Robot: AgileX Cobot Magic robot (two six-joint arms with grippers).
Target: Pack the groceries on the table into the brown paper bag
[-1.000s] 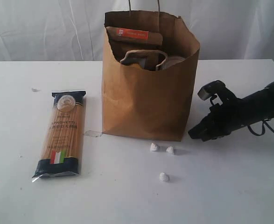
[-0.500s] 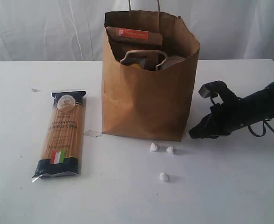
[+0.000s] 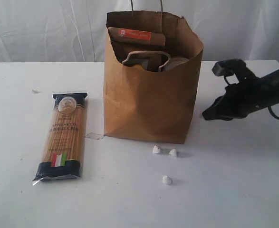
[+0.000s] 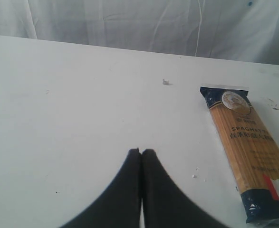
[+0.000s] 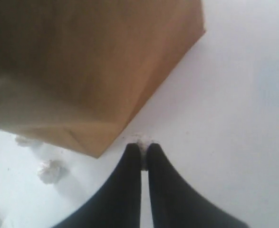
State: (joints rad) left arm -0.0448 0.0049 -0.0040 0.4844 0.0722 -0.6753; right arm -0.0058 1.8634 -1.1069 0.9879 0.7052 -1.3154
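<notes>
The brown paper bag (image 3: pixel 151 95) stands upright mid-table, and the right wrist view shows its lower corner (image 5: pixel 96 61). A brown pouch with an orange label (image 3: pixel 136 34) shows inside its rim. The spaghetti packet (image 3: pixel 63 135) lies flat on the table (image 3: pixel 234 190) to the bag's left, also seen in the left wrist view (image 4: pixel 246 152). My right gripper (image 3: pixel 206 115) hangs above the table right of the bag, shut (image 5: pixel 142 147) on a small white lump (image 5: pixel 143 140) at its tips. My left gripper (image 4: pixel 141 152) is shut and empty over bare tabletop, outside the exterior view.
Three small white lumps lie in front of the bag (image 3: pixel 157 150) (image 3: pixel 173 153) (image 3: pixel 166 180). A clear scrap (image 3: pixel 94 136) lies at the bag's left base. A white curtain (image 3: pixel 44 28) hangs behind the table.
My right gripper has finished closing, then risen from the tabletop at the bag's right base and drawn back to the right. The left gripper and the groceries have not moved.
</notes>
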